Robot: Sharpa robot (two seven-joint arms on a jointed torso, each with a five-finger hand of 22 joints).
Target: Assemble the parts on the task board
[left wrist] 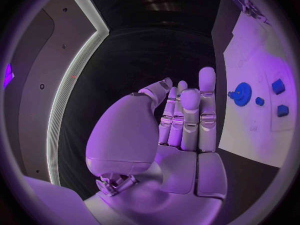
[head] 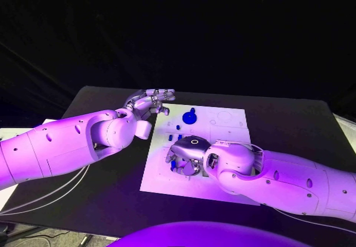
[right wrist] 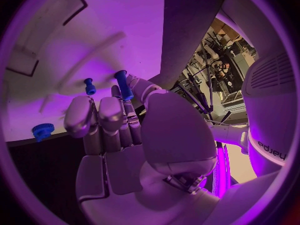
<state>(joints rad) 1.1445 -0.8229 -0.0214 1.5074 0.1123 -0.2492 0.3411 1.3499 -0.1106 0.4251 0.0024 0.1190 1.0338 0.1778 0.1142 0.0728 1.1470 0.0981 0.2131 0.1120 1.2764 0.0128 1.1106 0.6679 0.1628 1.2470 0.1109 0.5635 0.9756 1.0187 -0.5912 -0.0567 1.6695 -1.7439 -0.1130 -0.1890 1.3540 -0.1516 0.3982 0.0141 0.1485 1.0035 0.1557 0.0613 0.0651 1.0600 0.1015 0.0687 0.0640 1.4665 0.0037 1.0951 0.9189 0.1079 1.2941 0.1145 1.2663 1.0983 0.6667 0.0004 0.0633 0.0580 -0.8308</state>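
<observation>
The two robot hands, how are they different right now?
The left hand holds nothing; the right hand grips a blue peg. The left hand hangs beside the task board; the right hand is over it. Both are silver.

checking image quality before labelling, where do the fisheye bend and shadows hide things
Left wrist view: the white task board has curved edges. Right wrist view: the right hand casts shadow on the board beside a blue peg. Head view: background black.
</observation>
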